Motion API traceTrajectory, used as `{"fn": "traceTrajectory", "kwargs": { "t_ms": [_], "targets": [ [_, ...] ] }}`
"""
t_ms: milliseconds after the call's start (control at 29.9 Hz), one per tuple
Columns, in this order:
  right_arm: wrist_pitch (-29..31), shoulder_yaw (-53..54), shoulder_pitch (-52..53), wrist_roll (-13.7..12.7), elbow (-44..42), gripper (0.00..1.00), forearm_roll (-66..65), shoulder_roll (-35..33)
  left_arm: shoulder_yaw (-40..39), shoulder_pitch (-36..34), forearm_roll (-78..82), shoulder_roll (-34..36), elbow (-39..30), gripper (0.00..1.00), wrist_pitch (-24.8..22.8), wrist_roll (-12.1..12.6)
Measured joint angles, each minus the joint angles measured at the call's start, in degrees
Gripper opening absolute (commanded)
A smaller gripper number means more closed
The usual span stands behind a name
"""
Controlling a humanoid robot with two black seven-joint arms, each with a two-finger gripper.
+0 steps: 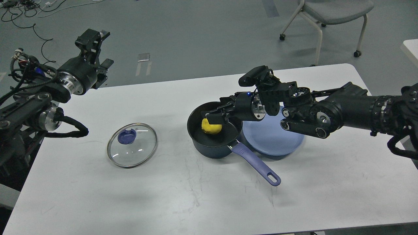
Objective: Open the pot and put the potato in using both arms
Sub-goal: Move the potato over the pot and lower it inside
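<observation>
Pot [214, 143] stands uncovered mid-table, glass lid [132, 145] lying apart to its left. Potato [211, 126] sits inside; right gripper [214, 117] fingers just over it, grip or release unclear. Left gripper [94, 45] raised, open, empty. Only withdrawal seems left.

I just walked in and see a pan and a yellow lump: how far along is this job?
Nearly finished. Done: the glass lid is off and lies flat on the table, left of the pot. In hand: the right claw is over the open pot with the potato at its fingers, inside the rim. Left: let go, if it has not, and pull that arm back. The left claw is raised, holding nothing.
</observation>
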Motion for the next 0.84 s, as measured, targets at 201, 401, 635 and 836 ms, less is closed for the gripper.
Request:
{"fn": "traceTrajectory", "kwargs": {
  "t_ms": [201,401,635,836],
  "targets": [
    [-0.4,12.4,0.4,-0.1,-0.4,1.0,6.0,-3.4,-1.8,0.0,-0.6,-2.0,0.0,0.98,0.0,0.0],
    [0.2,30.6,-2.0,-0.1,0.0,1.0,28.9,-5.7,-7.8,1.5,-2.3,-7.3,0.0,0.98,-1.2,0.5],
    [9.6,41.1,-7.6,-0.5,4.1,1.0,56.3,-11.3,-17.4,8.3,-7.5,-12.4,-1.0,0.98,-3.9,-0.2],
    [16.4,46.7,-15.1,-1.1,5.6,1.0,61.9,-14.3,-27.6,18.8,-7.7,-12.4,-8.5,0.98,-5.3,-1.5]
  ]
}}
